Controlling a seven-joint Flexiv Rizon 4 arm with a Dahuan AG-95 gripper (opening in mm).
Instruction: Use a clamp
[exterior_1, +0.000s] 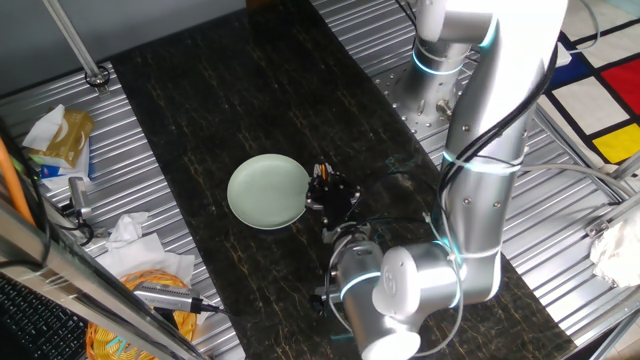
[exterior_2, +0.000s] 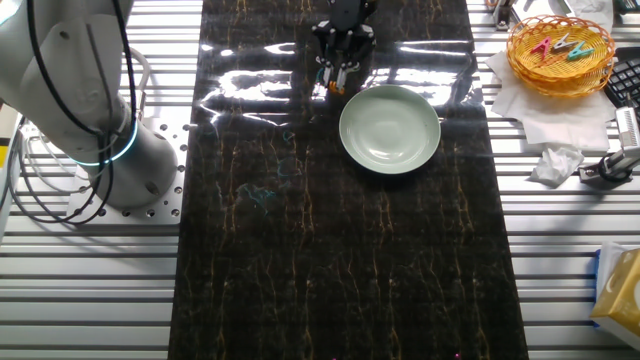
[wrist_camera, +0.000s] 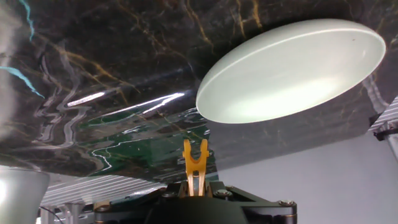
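Note:
The pale green plate (exterior_1: 268, 190) lies on the dark marble mat; it also shows in the other fixed view (exterior_2: 390, 128) and fills the upper right of the hand view (wrist_camera: 292, 71). My gripper (exterior_1: 330, 193) hangs just beside the plate's rim, on the side toward the arm's base (exterior_2: 343, 50). It is shut on the tiny orange clamp (wrist_camera: 194, 163), whose two prongs stick out past the fingers and point at the mat near the plate's edge. The clamp shows as an orange speck at the gripper tip (exterior_1: 320, 170) (exterior_2: 335, 80). It is apart from the plate.
A wicker basket (exterior_2: 560, 45) with coloured clips stands on white paper beyond the mat. Crumpled tissue (exterior_2: 555, 165), a tool (exterior_2: 615, 165) and a box (exterior_2: 620, 290) lie on the slatted table. The arm's base (exterior_2: 130, 165) stands beside the mat.

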